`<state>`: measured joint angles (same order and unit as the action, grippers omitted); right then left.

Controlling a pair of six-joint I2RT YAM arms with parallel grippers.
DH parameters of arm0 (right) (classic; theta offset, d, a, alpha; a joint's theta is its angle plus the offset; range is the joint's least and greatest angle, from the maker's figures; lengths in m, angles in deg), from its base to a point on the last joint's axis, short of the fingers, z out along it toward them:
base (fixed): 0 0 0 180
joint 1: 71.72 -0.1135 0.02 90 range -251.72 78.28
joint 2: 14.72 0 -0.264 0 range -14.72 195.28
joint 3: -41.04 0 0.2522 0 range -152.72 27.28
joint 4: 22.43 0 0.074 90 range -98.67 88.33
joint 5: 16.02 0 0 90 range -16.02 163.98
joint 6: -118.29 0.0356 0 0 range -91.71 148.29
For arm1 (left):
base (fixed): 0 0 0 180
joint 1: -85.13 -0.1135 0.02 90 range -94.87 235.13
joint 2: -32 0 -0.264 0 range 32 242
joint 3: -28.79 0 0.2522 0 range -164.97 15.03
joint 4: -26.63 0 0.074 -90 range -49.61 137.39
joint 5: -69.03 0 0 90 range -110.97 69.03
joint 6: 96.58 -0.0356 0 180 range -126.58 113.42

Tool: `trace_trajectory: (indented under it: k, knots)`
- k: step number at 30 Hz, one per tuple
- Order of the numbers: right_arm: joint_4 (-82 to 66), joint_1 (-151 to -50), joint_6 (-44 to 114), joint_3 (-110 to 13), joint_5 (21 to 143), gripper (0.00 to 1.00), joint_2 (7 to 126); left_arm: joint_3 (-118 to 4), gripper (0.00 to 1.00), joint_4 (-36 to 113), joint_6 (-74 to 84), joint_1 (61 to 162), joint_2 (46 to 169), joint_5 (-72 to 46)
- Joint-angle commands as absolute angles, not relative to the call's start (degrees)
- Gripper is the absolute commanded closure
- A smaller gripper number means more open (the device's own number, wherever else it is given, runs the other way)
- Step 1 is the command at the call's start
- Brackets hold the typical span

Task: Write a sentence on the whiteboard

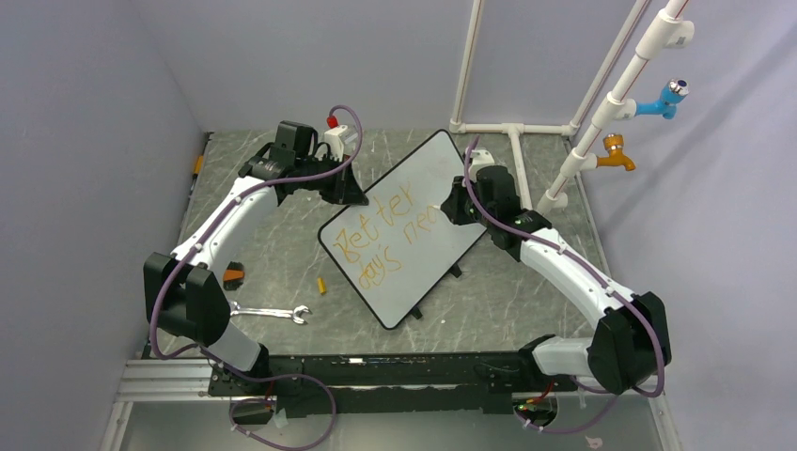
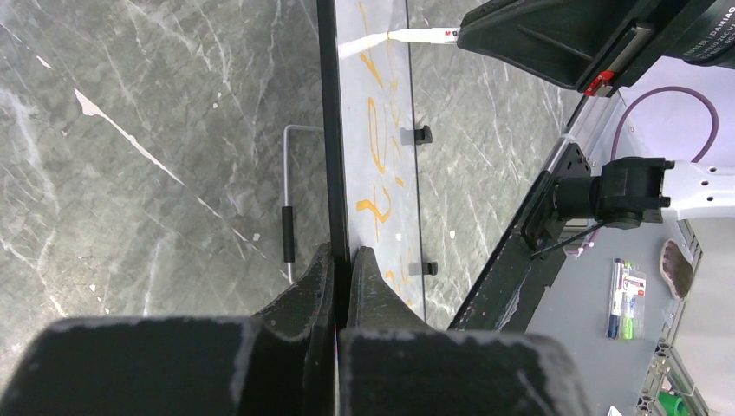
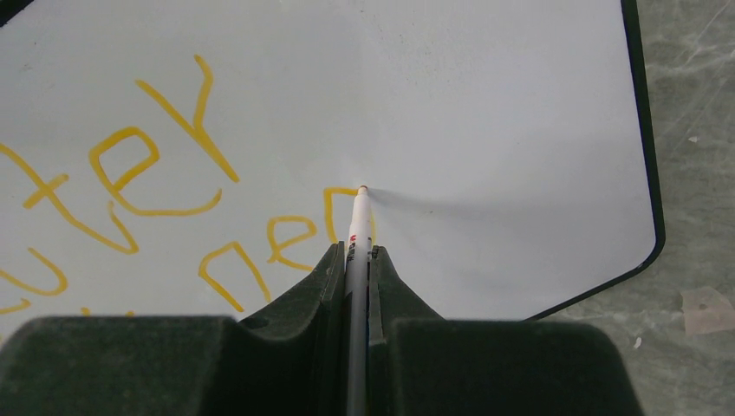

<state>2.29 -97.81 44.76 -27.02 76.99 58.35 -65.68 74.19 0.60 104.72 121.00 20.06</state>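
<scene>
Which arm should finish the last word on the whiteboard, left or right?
Right. The right fingers hold the marker, its tip at the unfinished last letter of the sentence on the whiteboard. The left fingers are clamped on the board's edge, steadying it.

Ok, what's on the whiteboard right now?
Orange lettering, plus the marker tip touching it, held in the right pincer. The pincer covers part of the last letter.
</scene>
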Motion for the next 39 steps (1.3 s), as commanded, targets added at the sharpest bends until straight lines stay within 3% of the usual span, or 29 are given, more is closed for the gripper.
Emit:
trace_trajectory:
  k: [1, 21, 39]
  knots:
    - [0.1, -98.0, 44.9, -29.0, 77.6, 1.0, 59.0, -66.1, 1.0, 74.8, -4.1, 106.6, 120.4, 21.7]
    - [0.1, -98.0, 45.3, -20.8, 76.9, 1.0, 54.6, -66.1, 1.0, 74.8, -4.1, 106.6, 120.3, 21.6]
    - [3.5, -98.0, 44.1, -23.3, 72.1, 1.0, 53.6, -66.2, 1.0, 74.8, -4.2, 106.6, 120.4, 21.6]
